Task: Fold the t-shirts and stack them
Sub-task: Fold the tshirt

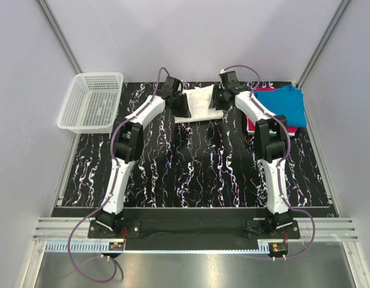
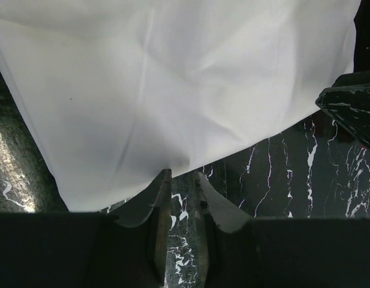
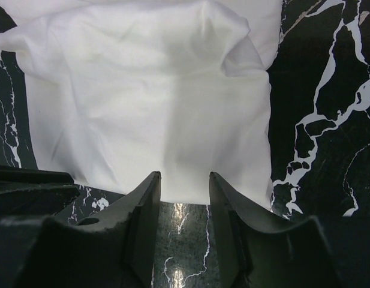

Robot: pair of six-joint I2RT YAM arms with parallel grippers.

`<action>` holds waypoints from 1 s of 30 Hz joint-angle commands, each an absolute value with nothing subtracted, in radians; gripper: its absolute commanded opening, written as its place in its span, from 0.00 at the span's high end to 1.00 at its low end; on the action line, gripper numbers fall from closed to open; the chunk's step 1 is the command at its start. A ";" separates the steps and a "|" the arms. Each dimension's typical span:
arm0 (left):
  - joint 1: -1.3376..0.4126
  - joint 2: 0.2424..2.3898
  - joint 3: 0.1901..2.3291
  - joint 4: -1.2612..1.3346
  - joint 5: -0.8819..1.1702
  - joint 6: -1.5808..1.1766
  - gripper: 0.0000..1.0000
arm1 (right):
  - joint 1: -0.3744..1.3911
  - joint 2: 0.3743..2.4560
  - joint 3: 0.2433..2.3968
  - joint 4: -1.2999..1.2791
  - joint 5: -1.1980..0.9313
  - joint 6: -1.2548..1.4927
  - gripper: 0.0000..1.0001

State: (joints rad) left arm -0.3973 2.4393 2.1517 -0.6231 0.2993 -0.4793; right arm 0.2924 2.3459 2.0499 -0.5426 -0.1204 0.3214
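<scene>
On the black marbled tabletop [image 1: 190, 174], the white t-shirt [image 1: 197, 101] meets left fingers [image 2: 161, 197], narrowly parted, and right fingers [image 3: 147, 204], spread, seemingly gripping nothing. Pinch its hem evenly, then lift both sides together.

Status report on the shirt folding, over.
Both open: left gripper, right gripper, tips at white shirt edge. Blue shirt lying far right. Nothing blocking.

We see the white tee [image 2: 173, 78] as soft matt cloth w/ light creases; blue tee [image 1: 283, 102] is matt cloth too. Tabletop [image 1: 196, 174] looks smooth & glossy, marble-patterned. Basket [image 1: 92, 102] is white plastic mesh, frame rails [image 1: 59, 229] bare metal.
</scene>
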 commanded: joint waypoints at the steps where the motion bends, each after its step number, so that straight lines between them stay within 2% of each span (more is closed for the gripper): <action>1: -0.397 2.445 2.204 -0.617 0.266 -0.459 0.76 | 0.293 2.388 2.105 -0.515 -0.129 0.305 0.56; 7: -0.396 2.523 2.290 -0.721 0.199 -0.468 0.77 | 0.295 2.473 2.184 -0.586 -0.086 0.269 0.57; 9: -0.397 2.542 2.295 -0.733 0.209 -0.482 0.79 | 0.293 2.526 2.253 -0.652 -0.087 0.267 0.60; 12: -0.396 2.554 2.290 -0.753 0.219 -0.512 0.87 | 0.293 2.563 2.301 -0.695 -0.103 0.276 0.72; 13: -0.397 2.559 2.292 -0.770 0.219 -0.518 0.92 | 0.293 2.568 2.302 -0.698 -0.104 0.285 0.80; 14: -0.397 2.560 2.290 -0.779 0.218 -0.526 1.00 | 0.293 2.575 2.310 -0.710 -0.098 0.288 0.98; 15: -0.400 2.563 2.287 -0.790 0.210 -0.529 1.00 | 0.291 2.577 2.315 -0.719 -0.100 0.290 1.00; 19: -0.411 2.539 2.238 -0.824 0.193 -0.526 1.00 | 0.293 2.576 2.321 -0.775 -0.109 0.305 1.00; 22: -0.422 2.502 2.166 -0.828 0.169 -0.519 1.00 | 0.295 2.528 2.248 -0.781 -0.121 0.308 1.00; 30: -0.449 2.340 1.921 -0.827 0.153 -0.486 1.00 | 0.336 2.310 1.916 -0.732 -0.140 0.325 1.00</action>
